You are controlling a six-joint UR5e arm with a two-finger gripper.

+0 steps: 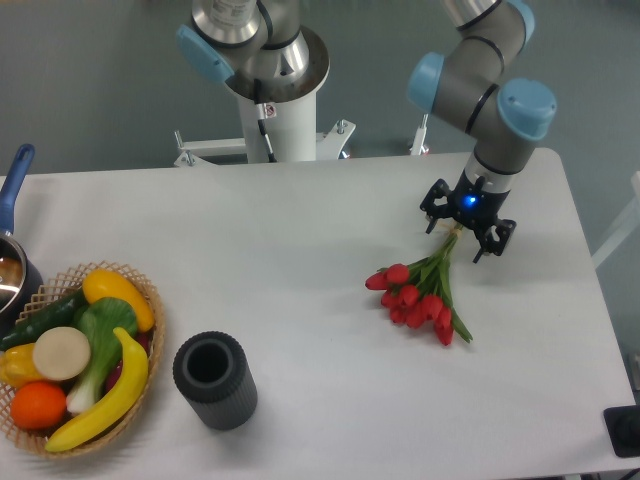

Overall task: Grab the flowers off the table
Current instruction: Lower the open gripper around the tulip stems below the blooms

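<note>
The flowers [425, 292] are seen lying flat on the table [300, 250], towards its right half, with the red buds bunched at the lower left end and the green stems running up and to the right. The long axis of the bunch is thus set on a diagonal, from the buds nearer the front edge to the stem ends farther back. The gripper [462, 238] is held directly above those stem ends, its two fingers spread apart, one seen on each side of the stems, and nothing is clasped between them. Whether the fingertips are already level with the stems or a little above them cannot be told from this single view. The line between the fingers is judged to lie roughly across the stems rather than along them, which is what a closing move would call for. From the gripper, the bulk of the bunch lies down and to the left, so only the thin tied end would be caught, and the heavier bud end may be expected to hang low once lifted. A dark ribbed cylinder [215, 380] and a basket of fruit and vegetables [75, 352] stand well apart at the left, clear of the arm's work.
</note>
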